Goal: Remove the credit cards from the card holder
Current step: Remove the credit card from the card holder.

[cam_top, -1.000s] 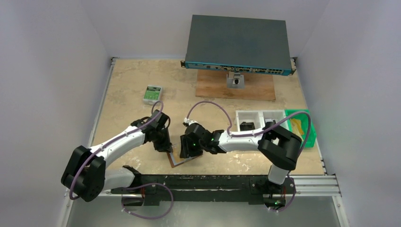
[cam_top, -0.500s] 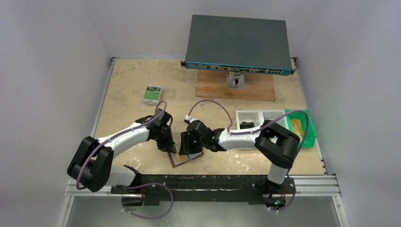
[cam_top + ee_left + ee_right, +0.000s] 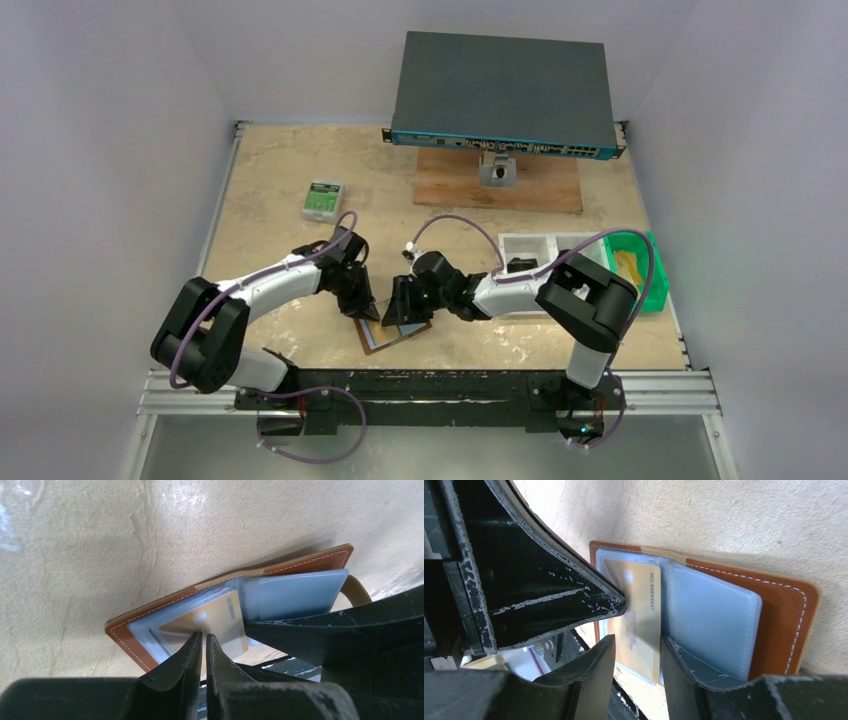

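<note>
Beige table (image 3: 280,180), 6 o'clock: my left claw (image 3: 204,636) nearly pressed together at card holder (image 3: 310,565)'s gold card (image 3: 220,617); right claw (image 3: 638,640) half-spread.

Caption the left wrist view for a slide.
Left gripper, fingers nearly together, at the gold card edge inside the open brown card holder.

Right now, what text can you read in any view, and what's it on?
"NO 888…47": on the gold card tucked in the card holder, seen in the right wrist view; the digits are my best reading.
Same card in the left wrist view: print blurred, unreadable.
Green-and-white box: print too small to read.
Grey rack unit, front strip: labels too small to read.
</note>
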Robot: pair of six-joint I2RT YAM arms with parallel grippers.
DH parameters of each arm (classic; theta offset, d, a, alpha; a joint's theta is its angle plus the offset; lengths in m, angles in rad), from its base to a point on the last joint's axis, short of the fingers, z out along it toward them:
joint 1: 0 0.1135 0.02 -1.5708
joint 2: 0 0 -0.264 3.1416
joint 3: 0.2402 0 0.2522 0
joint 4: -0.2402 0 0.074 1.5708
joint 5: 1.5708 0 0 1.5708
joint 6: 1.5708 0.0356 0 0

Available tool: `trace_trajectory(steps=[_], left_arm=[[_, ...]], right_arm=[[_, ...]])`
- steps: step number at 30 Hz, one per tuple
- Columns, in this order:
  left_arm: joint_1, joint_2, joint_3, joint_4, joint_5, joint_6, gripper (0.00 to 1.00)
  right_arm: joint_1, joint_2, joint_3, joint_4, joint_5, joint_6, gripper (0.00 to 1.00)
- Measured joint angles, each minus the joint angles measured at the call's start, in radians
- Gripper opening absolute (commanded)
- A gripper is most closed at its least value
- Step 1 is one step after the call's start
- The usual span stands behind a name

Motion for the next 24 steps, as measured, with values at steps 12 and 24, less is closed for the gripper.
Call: trace_trajectory(steps=[12, 24], left_arm=[[-0.001, 0.033, 0.001, 0.05, 0.049, -0.02, 0.07], [-0.008, -0.117, 0.011, -0.079, -0.033, 0.008, 0.13]], right_arm=[[-0.078, 0.034, -0.138, 0.276, -0.177, 0.132, 0.33], [-0.095, 0.074, -0.182, 0.392, -0.209, 0.198, 0.27]])
